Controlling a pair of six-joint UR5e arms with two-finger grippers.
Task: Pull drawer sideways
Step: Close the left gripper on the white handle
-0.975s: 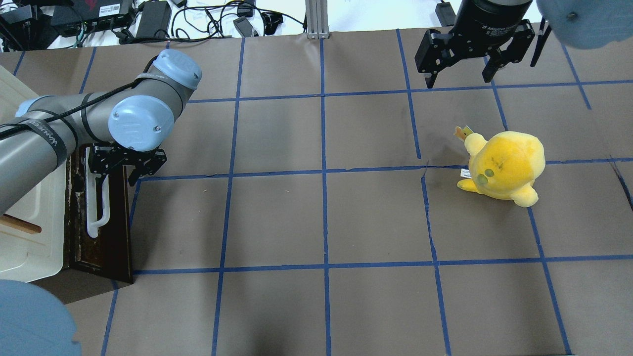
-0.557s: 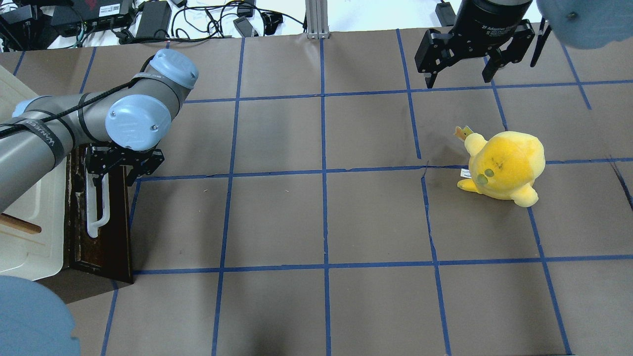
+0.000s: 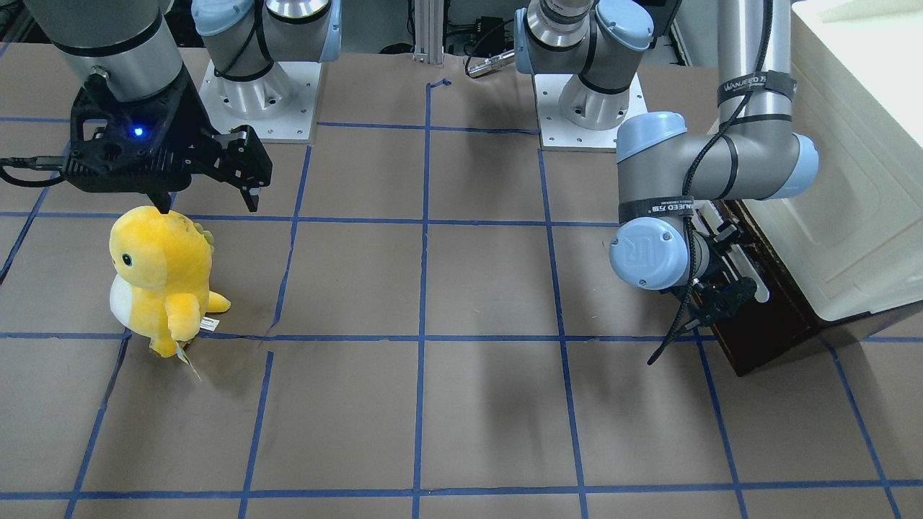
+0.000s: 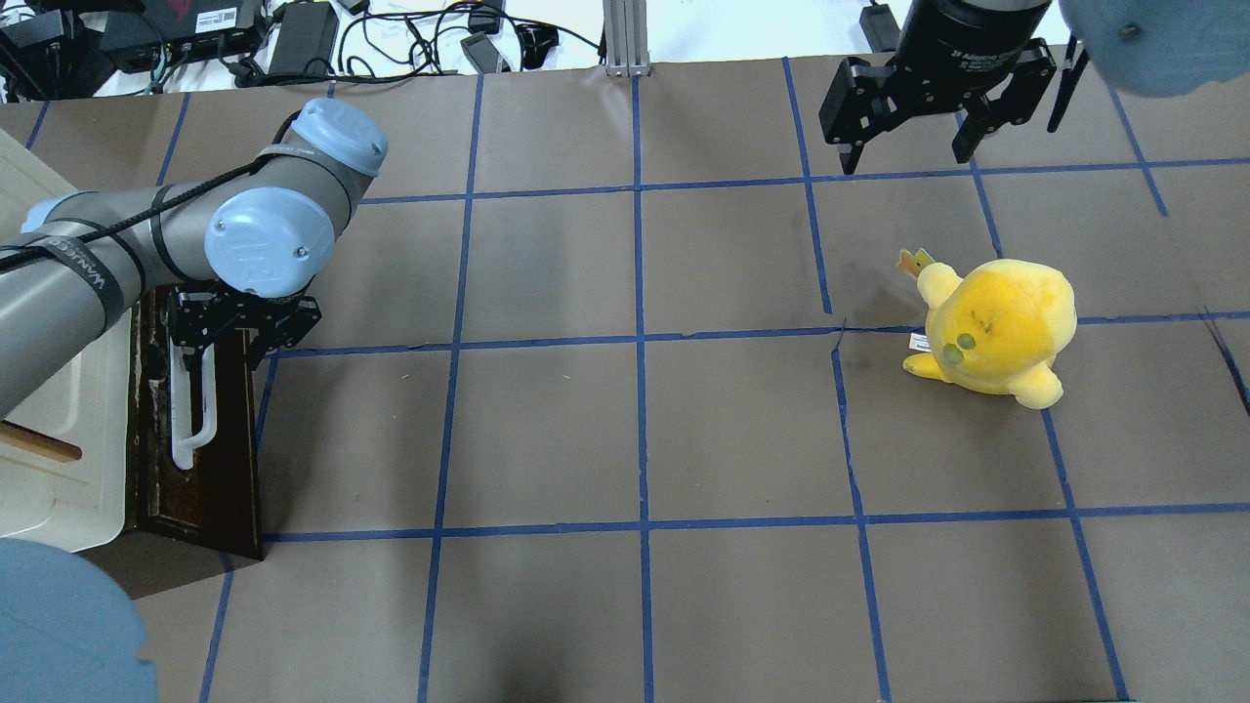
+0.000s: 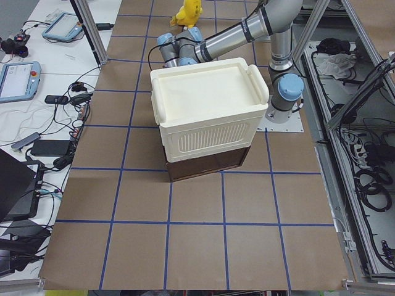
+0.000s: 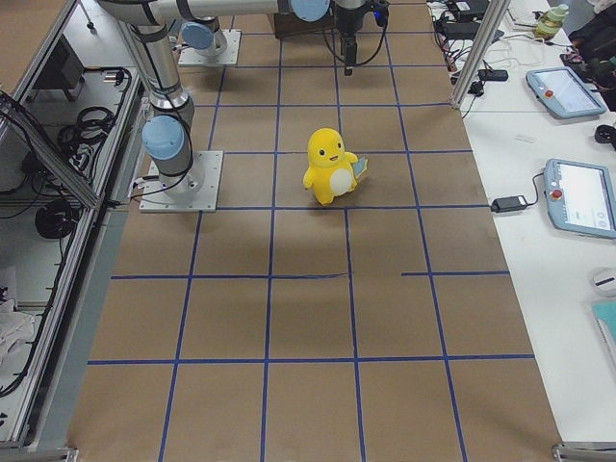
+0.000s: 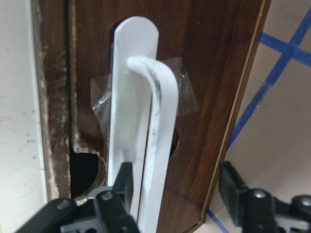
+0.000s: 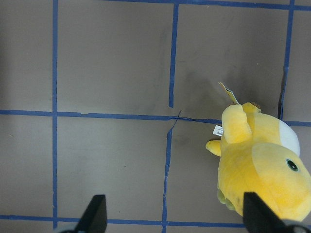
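Left gripper [image 4: 223, 357] edged sideways toward drawer [image 4: 210, 469], further over white handle [image 4: 184, 434].

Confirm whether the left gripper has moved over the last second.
Yes. In the overhead view the left gripper has shifted slightly left, away from the vertical blue tape line and further over the drawer front.

We count two arms, the left arm [image 4: 98, 264] and the right arm [image 3: 108, 36], standing on two base plates [image 3: 296, 122]. There are two grippers, the left gripper [image 7: 175, 182] and the right gripper [image 4: 908, 161], each with two jaws. We count one drawer [image 4: 210, 459], with one white handle [image 7: 155, 121], and one cream box [image 5: 207, 105]. There is one yellow plush [image 4: 996, 327] and one table [image 4: 635, 439]. Beside the table we count two pendants [image 6: 581, 197].
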